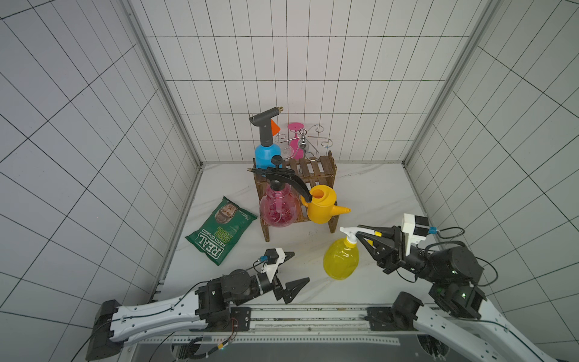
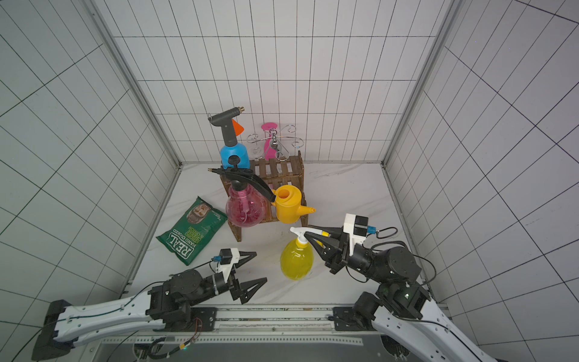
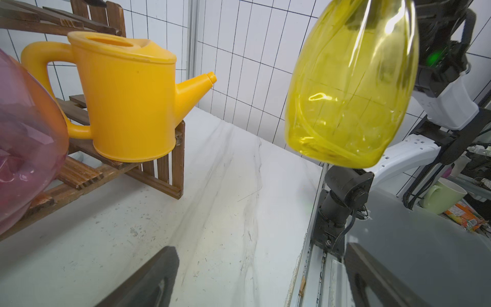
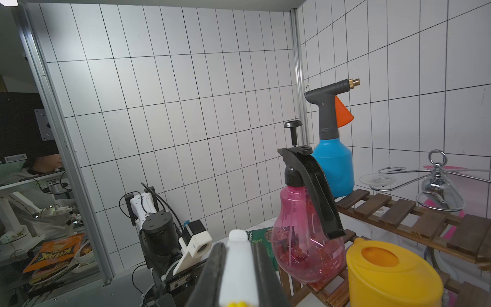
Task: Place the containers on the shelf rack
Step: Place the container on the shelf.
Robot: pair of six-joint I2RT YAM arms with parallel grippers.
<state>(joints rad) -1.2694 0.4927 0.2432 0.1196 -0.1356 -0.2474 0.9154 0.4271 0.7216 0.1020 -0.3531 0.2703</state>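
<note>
The right end effector is clamped on the white spray head of the yellow bottle, which hangs tilted in front of the shelf rack — its base looks clear of the tabletop in the left wrist view. The left end effector is spread wide and empty. On the rack's lower tier the pink sprayer and the watering can stand side by side; the blue sprayer stands on the upper tier — at its left end. A green chip bag lies flat to the rack's left.
</note>
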